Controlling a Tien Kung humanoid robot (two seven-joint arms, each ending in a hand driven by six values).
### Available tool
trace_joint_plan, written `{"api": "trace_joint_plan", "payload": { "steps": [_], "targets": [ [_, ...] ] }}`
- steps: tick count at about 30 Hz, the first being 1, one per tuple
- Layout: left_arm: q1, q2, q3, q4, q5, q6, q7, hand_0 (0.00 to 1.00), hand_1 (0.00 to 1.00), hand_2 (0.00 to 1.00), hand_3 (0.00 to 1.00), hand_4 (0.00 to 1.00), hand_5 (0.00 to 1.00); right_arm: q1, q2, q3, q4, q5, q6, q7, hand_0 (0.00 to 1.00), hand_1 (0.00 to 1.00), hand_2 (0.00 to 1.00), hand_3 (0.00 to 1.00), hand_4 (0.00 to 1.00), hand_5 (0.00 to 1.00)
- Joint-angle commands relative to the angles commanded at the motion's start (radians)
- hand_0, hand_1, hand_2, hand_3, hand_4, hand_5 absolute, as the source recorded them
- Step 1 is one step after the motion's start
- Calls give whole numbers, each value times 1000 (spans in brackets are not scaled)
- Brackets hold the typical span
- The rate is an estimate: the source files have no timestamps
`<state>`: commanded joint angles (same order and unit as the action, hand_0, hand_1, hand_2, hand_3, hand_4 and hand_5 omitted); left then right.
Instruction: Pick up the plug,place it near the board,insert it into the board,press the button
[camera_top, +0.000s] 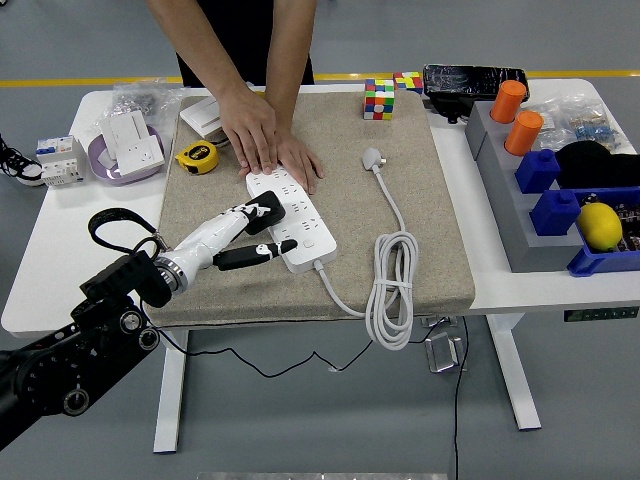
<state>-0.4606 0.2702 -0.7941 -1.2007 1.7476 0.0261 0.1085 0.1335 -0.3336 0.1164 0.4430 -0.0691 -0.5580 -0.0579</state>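
The white plug (372, 157) lies on the beige mat (340, 130), to the right of the power strip and well apart from it, prongs toward the far side. Its white cable (392, 290) runs toward the near edge, gathers in a loose coil that hangs just over the mat's front edge, then loops back to the near end of the white power strip (293, 222). The strip lies slantwise on the mat, its near end toward the right.

The left hand (252, 232) rests at the strip's left side. Its fingers are spread and clasp nothing; one black-tipped finger (262, 252) stretches along the strip's near edge, and a dark part of the hand sits on top of the strip's left portion. Whether it is pressing the button there I cannot tell from this angle. The black arm comes in from the lower left.

At the far side a person leans in, both hands (262, 138) laid flat, one over the other, on the strip's far end.

Left of the hands lies a yellow tape measure (197, 157); further left, a purple dish (125, 158) holds white sockets. Two colour cubes (385, 94) stand at the mat's far edge. On the right of the white worktop (60, 260) a grey rack (510, 215) carries orange cylinders (515, 115) and blue blocks, and a lemon (599, 224) lies in a blue bin beside it.
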Motion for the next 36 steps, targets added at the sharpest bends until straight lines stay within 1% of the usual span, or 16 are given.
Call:
{"api": "trace_joint_plan", "payload": {
  "steps": [4, 13, 24, 33, 36],
  "targets": [
    [-31, 8, 30, 10, 15, 1, -4, 998, 998, 970, 923, 998, 998, 1, -1, -2, 0, 0, 0, 0, 998, 894, 824, 835, 998, 998],
    [-78, 11, 73, 24, 28, 0, -7, 998, 998, 970, 922, 998, 998, 4, -2, -4, 1, 0, -2, -1, 998, 893, 824, 835, 998, 998],
    [-94, 11, 97, 27, 61, -10, -7, 998, 998, 970, 922, 998, 998, 6, -4, -4, 1, 0, -4, -1, 998, 894, 824, 835, 998, 998],
    [-104, 8, 85, 28, 76, -11, -11, 998, 998, 970, 922, 998, 998, 6, -5, -6, 1, -1, -4, -3, 998, 895, 824, 835, 998, 998],
    [-98, 8, 75, 20, 82, -13, -11, 998, 998, 967, 921, 998, 998, 5, -5, -6, 1, -1, -4, -3, 998, 896, 825, 835, 998, 998]
  ]
}}
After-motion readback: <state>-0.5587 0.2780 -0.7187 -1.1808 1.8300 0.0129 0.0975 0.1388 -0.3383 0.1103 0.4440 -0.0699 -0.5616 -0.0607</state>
